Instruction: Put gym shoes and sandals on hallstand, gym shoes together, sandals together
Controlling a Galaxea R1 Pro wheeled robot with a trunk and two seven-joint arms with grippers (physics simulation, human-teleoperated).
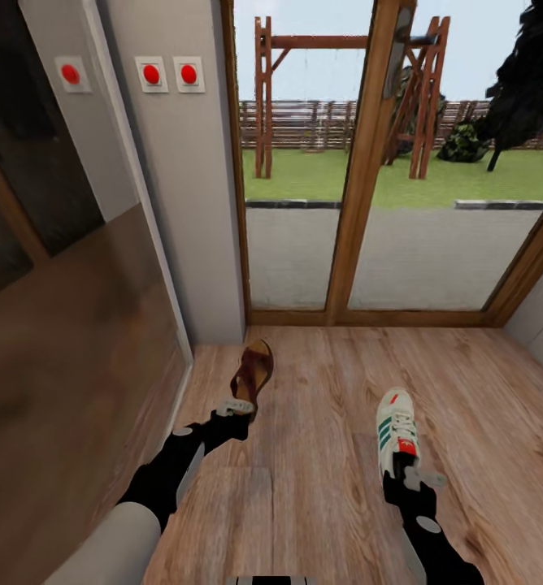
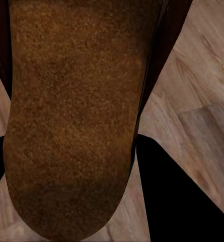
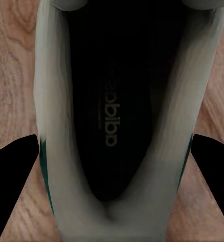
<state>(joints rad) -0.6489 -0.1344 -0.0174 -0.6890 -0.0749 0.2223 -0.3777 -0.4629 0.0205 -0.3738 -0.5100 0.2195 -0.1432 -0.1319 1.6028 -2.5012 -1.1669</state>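
Both arms are reaching forward over the wood floor (image 1: 320, 487), each at the heel end of one shoe.

Left gripper (image 1: 236, 408) is meeting the near end of a brown sandal (image 1: 253, 373), which looks lifted and tipped up toward the glass door (image 1: 369, 162), long axis running away from the robot. In the left wrist view the tan footbed of the sandal (image 2: 74, 116) is lying straight along the fingers, with one dark finger (image 2: 177, 196) beside it and a sliver of the other at the far edge. Jaws appear closed on the sandal's heel end, judged from both views together.

Right gripper (image 1: 414, 475) is sitting at the heel of a white sneaker (image 1: 396, 431), toe pointing away toward the door. In the right wrist view the sneaker (image 3: 56, 151) is lying between two dark fingertips (image 3: 13, 186), each just outside a side wall. Whether they are pressing or only bracketing it, I cannot tell; contact is not resolved.

The second sandal, second sneaker and the shoe rack are not in these frames, so the direction of the carry cannot be judged here. The left wall panel (image 1: 68, 325) is reflecting and hard to read.
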